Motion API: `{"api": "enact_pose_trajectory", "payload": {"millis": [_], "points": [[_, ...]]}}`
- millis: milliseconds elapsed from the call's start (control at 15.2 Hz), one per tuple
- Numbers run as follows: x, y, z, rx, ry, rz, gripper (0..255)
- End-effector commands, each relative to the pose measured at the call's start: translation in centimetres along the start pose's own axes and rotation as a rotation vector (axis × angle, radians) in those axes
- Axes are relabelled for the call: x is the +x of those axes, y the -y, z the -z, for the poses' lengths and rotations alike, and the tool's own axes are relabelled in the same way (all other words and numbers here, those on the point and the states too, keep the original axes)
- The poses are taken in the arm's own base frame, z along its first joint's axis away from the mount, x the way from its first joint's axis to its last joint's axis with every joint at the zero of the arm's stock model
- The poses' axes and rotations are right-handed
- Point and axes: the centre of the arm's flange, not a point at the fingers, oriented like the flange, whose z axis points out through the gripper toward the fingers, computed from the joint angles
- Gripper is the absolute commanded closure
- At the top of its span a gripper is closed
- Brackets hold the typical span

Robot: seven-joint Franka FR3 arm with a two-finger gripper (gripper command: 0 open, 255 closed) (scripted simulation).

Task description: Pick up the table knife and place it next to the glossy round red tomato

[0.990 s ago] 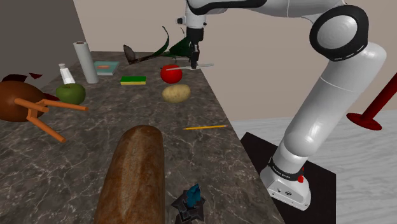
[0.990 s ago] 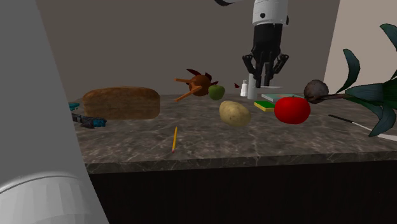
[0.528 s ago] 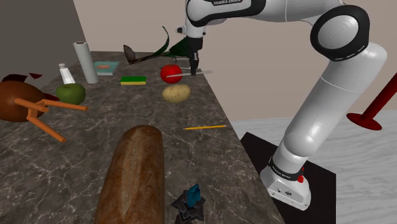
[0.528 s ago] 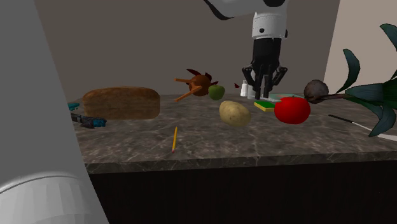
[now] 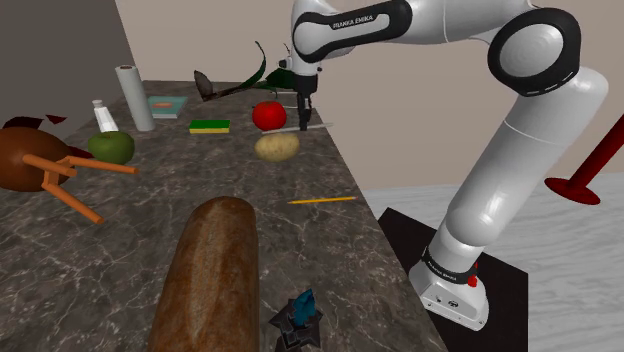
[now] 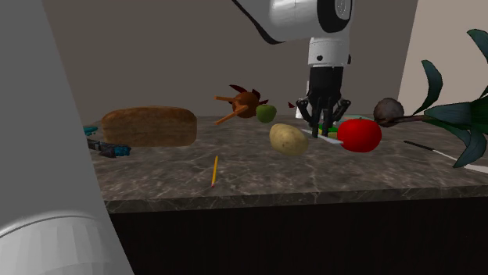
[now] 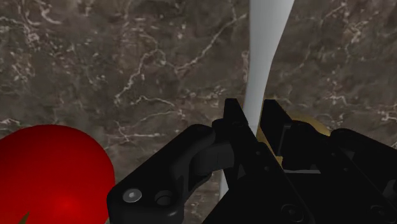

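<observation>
Now, gripper [image 5: 304, 122]: pointing down at the counter, its black fingers [image 7: 233, 119] clamped on the table knife, one on each side of the pale blade.
Table knife [image 7: 263, 57]: held between the fingertips, lying roughly level and low over the marble; I cannot tell whether it touches the surface. In the shoulder view its pale end [image 5: 319, 125] sticks out toward the counter edge that faces the robot's stand.
Tomato [image 5: 268, 114]: red and glossy, on the counter just beside the gripper and close to the knife; in the wrist view it [image 7: 54, 170] sits off to one side of the fingers, apart from the blade.
Potato [image 5: 277, 147]: near the same counter edge, close to the tomato, on the gripper's other side in the second exterior view [image 6: 288, 139].
Counter [image 5: 190, 185]: dark veined marble.
Sponge [image 5: 209, 126]: green and yellow, further in from the edge than the tomato.
Pencil [image 5: 321, 200]: lying along the stand-side edge, well apart from the knife.
Bread loaf [image 5: 215, 275]: toward the counter's near end, far from the gripper.
</observation>
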Motion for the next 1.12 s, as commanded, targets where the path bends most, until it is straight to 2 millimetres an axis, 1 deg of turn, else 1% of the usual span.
{"api": "enact_pose_trajectory", "payload": {"millis": [0, 726, 1056], "points": [[0.0, 0.0, -1.1, 0.000, 0.000, 0.000, 255], [0.0, 0.1, -6.8, 0.000, 0.000, 0.000, 255], [0.0, 0.1, -6.8, 0.000, 0.000, 0.000, 255]]}}
